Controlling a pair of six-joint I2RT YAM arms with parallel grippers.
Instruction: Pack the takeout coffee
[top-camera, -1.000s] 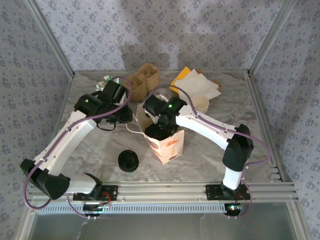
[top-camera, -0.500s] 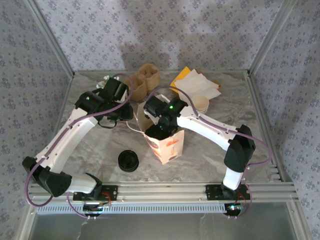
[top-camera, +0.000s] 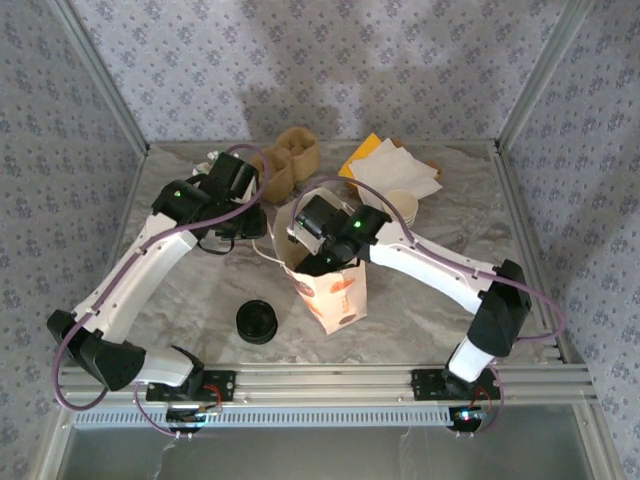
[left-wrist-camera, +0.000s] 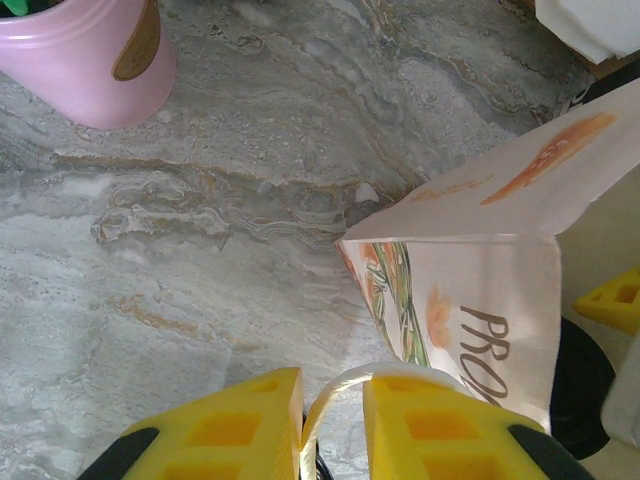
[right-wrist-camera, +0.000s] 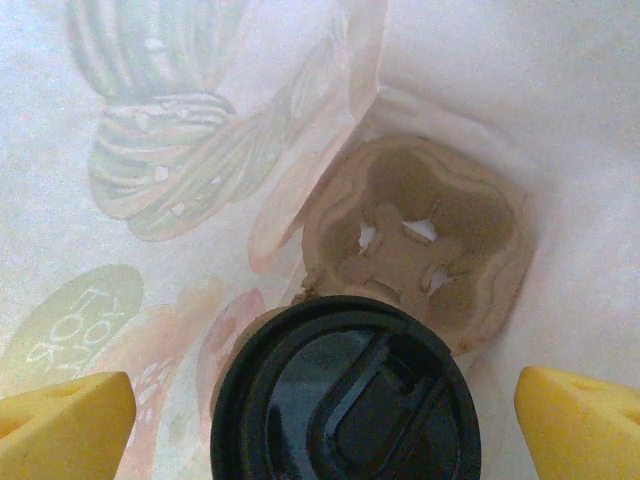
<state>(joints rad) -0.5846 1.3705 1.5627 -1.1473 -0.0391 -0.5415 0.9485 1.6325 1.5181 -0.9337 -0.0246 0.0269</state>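
Yellow fingers of the right gripper (right-wrist-camera: 325, 405) stood wide apart inside the bag (top-camera: 335, 290), with the arm bent down into its mouth. Its wrist view showed the coffee (right-wrist-camera: 345, 400) between them, clear of both, beside a cardboard carrier (right-wrist-camera: 420, 240), with the bag walls close around. Beyond, the left gripper (left-wrist-camera: 333, 425) pinched the bag's handle (left-wrist-camera: 325, 395). Bare table (top-camera: 190, 290) lay leftward.

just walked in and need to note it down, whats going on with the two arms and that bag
The left gripper is pinched on the white handle of the paper bag. The right gripper is down inside the bag, its fingers spread wide and clear of the takeout coffee between them. The coffee is above the cardboard carrier at the bag's bottom; whether it is seated cannot be told.
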